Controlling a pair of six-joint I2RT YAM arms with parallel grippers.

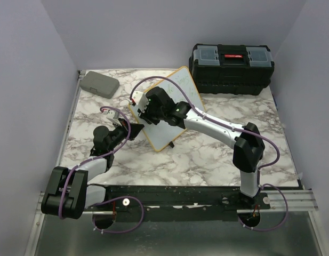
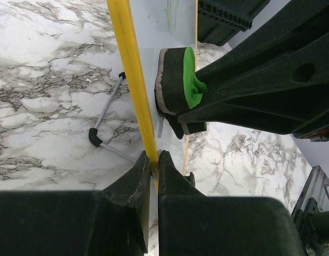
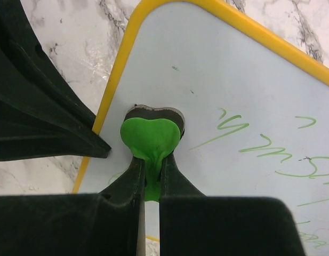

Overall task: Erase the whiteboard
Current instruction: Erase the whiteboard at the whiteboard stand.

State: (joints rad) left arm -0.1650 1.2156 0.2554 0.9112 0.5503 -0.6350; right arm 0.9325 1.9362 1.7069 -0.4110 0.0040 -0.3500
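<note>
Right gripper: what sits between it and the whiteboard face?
A green heart-shaped eraser, pinched in the right gripper, its dark pad flat against the whiteboard; clearest in the left wrist view, side-on.

Upright yellow-framed whiteboard (image 1: pixel 184 87), green scribbles

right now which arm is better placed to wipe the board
Right. The right fingers pinch the eraser against the board, beside the green writing. The left fingers are clamped on the frame, steadying it.
</note>
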